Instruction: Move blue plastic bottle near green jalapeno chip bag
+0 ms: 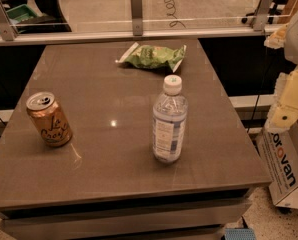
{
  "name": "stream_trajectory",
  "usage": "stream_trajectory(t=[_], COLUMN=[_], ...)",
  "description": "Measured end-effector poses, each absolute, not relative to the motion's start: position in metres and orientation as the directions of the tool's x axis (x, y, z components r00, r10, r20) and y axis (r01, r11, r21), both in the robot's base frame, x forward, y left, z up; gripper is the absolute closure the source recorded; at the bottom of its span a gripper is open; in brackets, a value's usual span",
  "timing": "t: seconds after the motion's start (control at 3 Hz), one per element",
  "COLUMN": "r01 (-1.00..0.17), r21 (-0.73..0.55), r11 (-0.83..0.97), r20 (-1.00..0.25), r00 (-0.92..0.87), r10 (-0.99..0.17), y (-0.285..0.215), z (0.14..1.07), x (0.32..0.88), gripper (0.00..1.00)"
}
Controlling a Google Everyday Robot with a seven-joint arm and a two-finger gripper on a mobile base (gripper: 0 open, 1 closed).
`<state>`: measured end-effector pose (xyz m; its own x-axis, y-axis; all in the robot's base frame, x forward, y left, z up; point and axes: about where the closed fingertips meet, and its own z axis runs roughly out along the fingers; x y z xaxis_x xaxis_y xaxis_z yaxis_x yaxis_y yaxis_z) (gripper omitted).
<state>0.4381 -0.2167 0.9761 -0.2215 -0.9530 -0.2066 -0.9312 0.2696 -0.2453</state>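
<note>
The blue plastic bottle (169,121) stands upright on the brown table (89,174), right of the middle, with its white cap on. The green jalapeno chip bag (153,56) lies flat near the table's far edge, a short way behind the bottle and apart from it. My gripper is partly in view. Only a pale, yellowish part of it shows at the right edge of the camera view, off to the side of the table and well clear of the bottle.
An orange-gold soda can (49,119) stands upright at the table's left side. A glass partition with metal posts (136,11) runs behind the table. A white cardboard box (284,166) sits on the floor to the right.
</note>
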Motion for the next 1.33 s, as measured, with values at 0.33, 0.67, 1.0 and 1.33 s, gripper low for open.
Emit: stream_trajectory(t=[0.33, 0.67, 1.0, 1.33], r01=[-0.931, -0.939, -0.952, -0.963], r21=[-0.246, -0.207, -0.145, -0.066], r11=[0.270, 0.276, 0.270, 0.260], r20=[-0.207, -0.278, -0.420, -0.560], r00=[-0.221, -0.215, -0.188, -0.180], r10=[-0.953, -0.936, -0.888, -0.808], y=[-0.217, -0.203, -0.171, -0.138], z=[0.976, 0.963, 0.938, 0.913], x=[0.438, 0.431, 0.413, 0.397], gripper=[0.00, 0.00, 0.00, 0.00])
